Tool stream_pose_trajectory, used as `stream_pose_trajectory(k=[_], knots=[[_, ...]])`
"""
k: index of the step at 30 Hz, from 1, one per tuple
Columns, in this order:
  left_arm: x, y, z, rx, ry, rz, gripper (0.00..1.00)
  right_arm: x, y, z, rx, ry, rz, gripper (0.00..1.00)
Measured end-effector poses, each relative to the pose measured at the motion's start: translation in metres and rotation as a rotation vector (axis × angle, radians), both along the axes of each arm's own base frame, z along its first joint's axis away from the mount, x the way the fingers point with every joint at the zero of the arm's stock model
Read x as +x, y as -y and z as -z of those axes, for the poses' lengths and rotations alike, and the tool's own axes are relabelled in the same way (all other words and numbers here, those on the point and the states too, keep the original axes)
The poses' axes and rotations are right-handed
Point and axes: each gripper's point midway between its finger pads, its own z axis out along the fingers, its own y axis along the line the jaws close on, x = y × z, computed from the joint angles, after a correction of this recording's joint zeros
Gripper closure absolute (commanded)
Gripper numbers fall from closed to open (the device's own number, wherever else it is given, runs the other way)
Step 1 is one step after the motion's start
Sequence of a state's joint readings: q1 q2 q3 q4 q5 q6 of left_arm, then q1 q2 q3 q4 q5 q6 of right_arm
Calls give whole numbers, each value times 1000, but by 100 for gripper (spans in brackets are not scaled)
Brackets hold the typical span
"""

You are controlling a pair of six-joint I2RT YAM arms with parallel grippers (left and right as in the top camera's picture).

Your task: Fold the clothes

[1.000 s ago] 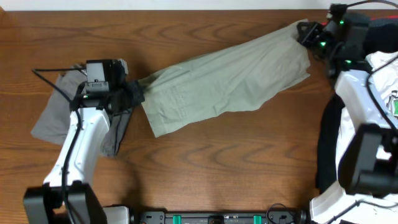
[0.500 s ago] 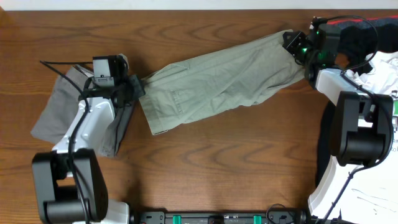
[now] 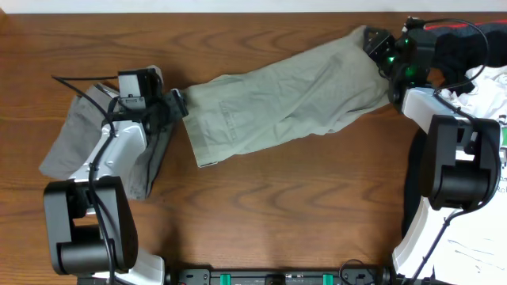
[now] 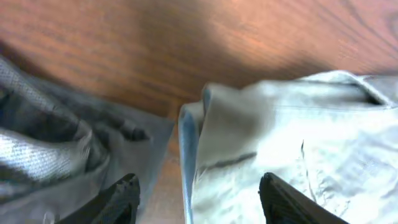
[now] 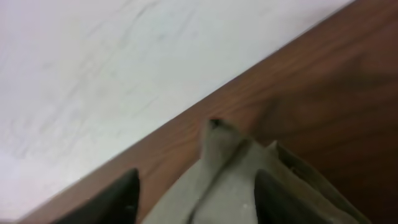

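Grey shorts [image 3: 67, 146] lie at the worktop's [image 3: 277, 206] left edge. The left pincer [image 3: 178, 103], jaws apart, straddles the near end of the khaki shorts [image 3: 285, 99], which are spread slantwise across the middle. The right pincer [image 3: 374, 43], jaws likewise apart, straddles their far corner.

The left arm [image 3: 111, 154] hides part of the grey shorts [image 3: 63, 150]; the right edge crops the white T-shirt [image 3: 495, 83].

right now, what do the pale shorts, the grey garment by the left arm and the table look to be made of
Pale shorts: woven, cotton-like twill, matte, judging by crisp creases and stitched seams; light blue lining at the waistband.
Grey garment: thinner, slightly sheeny fabric with a fine weave, possibly synthetic.
Table: wood or wood-look laminate, visible grain, semi-gloss.
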State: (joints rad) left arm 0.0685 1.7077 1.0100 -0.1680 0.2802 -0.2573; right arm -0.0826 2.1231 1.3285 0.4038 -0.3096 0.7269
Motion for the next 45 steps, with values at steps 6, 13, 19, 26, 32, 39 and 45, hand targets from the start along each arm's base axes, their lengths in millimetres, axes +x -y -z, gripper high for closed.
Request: stream_pose_trajectory(k=[6,13,19,26,32,39,45], knots=[[-29,13,-11,-51,-76,35,57,-24,-6,37,-9,-175,-89,58],[-53,68,-6,-13,-131,241,65,-75,-7,93,-107,-472,-145,86],[-61,78,34,84,-228,286,66,-82,-15,104,-275,-513,-153,87],[-69,70,65,118,-324,276,66,-113,4,118,-370,-716,-62,98],[-71,68,66,129,-342,273,65,-172,36,120,-381,-994,97,99],[-71,59,67,132,-355,249,65,-244,61,119,-394,-1284,151,99],[-71,32,66,145,-377,180,57,-283,65,119,-467,-1424,73,99]])
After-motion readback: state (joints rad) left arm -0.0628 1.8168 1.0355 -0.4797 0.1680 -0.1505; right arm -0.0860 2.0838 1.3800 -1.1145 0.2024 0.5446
